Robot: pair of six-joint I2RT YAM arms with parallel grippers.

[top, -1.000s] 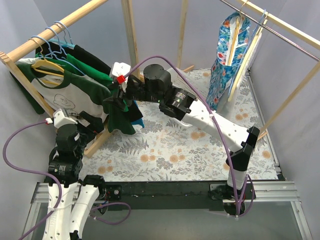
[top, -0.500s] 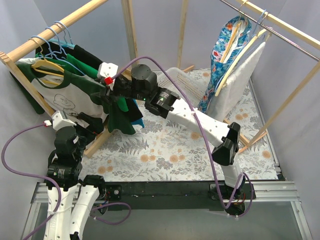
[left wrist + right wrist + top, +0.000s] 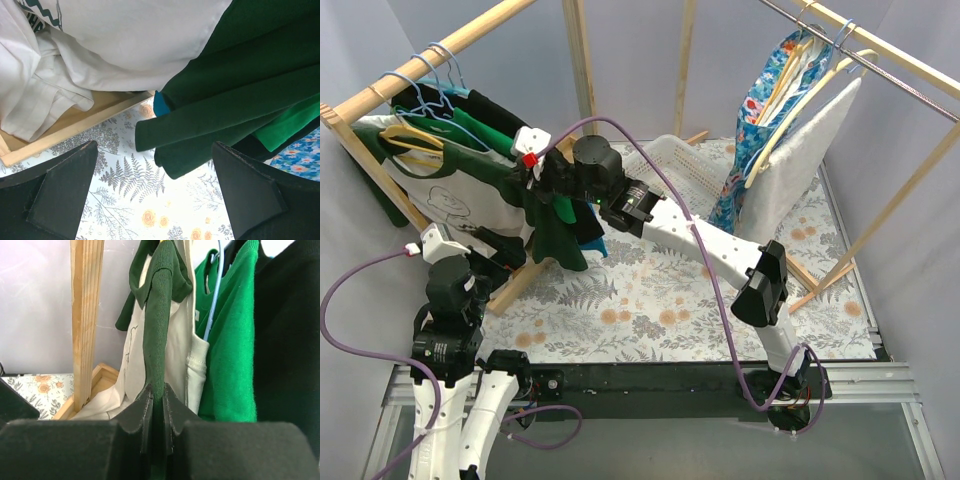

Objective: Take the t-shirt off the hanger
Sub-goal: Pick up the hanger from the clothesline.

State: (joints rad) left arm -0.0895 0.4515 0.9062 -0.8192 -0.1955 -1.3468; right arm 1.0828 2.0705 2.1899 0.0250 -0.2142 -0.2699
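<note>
The t-shirt (image 3: pixel 455 190), white with dark green sleeves, hangs on a yellow hanger (image 3: pixel 412 141) at the front of the left rack. My right gripper (image 3: pixel 157 392) is shut on its dark green sleeve (image 3: pixel 159 315), the fabric pinched upright between the jaws; the shirt's white body (image 3: pixel 177 345) hangs just behind. From above, that right gripper (image 3: pixel 532 186) sits at the shirt's right shoulder. My left gripper (image 3: pixel 154 146) stands open below the shirt's hem, nothing between its fingers; the white body (image 3: pixel 125 40) and dark green sleeve (image 3: pixel 225 100) hang above it.
Bright green (image 3: pixel 227 340) and black (image 3: pixel 287 340) shirts hang on blue hangers behind the t-shirt. The wooden rack post (image 3: pixel 86 315) stands left of the sleeve. A white basket (image 3: pixel 685 165) lies mid-table. A floral garment (image 3: pixel 770 110) and a pale one (image 3: pixel 800 165) hang at right.
The right arm has reached further left into the rack and its jaws have closed on the dark green sleeve. The garments on the right rack have swung. The left gripper has barely moved.
</note>
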